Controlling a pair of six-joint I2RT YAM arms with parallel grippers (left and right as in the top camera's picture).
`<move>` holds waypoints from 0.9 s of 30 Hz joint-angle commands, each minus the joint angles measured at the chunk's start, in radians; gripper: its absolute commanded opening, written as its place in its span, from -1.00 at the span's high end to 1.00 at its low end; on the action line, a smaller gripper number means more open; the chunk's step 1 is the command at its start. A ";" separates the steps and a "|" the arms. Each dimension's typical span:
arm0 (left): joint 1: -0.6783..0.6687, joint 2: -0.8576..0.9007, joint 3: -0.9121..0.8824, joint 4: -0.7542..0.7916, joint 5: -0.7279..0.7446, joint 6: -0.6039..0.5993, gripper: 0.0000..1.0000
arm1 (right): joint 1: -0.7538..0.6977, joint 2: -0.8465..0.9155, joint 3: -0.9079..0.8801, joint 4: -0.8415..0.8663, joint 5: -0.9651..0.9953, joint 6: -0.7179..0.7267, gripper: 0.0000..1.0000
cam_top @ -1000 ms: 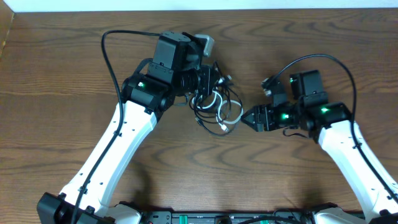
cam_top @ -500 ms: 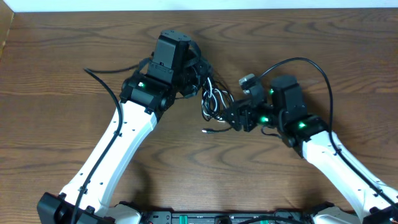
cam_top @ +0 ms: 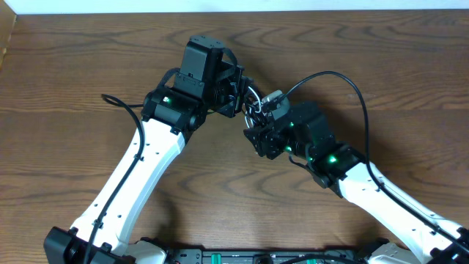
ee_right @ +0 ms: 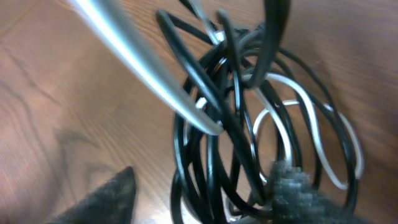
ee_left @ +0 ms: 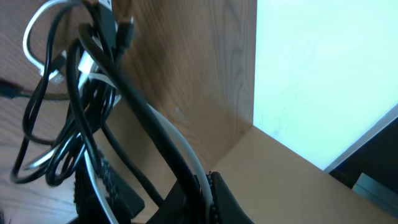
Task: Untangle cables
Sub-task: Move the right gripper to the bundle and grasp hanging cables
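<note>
The black cable (cam_top: 253, 116) and the white cable (cam_top: 258, 103) hang as one tangled bundle between the two grippers in the overhead view. My left gripper (cam_top: 239, 89) is shut on a black strand (ee_left: 134, 102) and a white strand (ee_left: 180, 140), pinched side by side between its jaws (ee_left: 199, 186). The loops dangle from it above the table. My right gripper (cam_top: 256, 133) has pushed into the bundle from the right. In the right wrist view its jaws (ee_right: 202, 193) stand apart, with several black loops (ee_right: 211, 124) between them. The right fingertip (ee_right: 292, 186) touches the strands, and the white loop (ee_right: 311, 106) lies behind.
The wooden table (cam_top: 88, 59) stretches around both arms, ending at a white strip (cam_top: 220, 6) along the far edge. The left arm's thick black wire (cam_top: 128, 110) sticks out to the left. The right arm's wire (cam_top: 344, 77) arcs above its wrist.
My right gripper has moved left and forward into the bundle, its jaws narrowing a little. The left gripper has held the bundle up off the table and kept its grip.
</note>
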 commanded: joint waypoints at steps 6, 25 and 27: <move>0.001 -0.010 0.008 0.008 0.031 -0.031 0.85 | -0.016 0.008 -0.008 0.005 0.040 0.040 0.98; 0.036 -0.010 0.008 -0.032 -0.022 0.878 -0.37 | -0.416 0.008 -0.008 0.016 -1.001 -0.025 0.98; 0.036 -0.008 0.007 -0.066 -0.022 1.042 -0.38 | -0.430 0.008 -0.008 0.016 -1.032 -0.026 0.98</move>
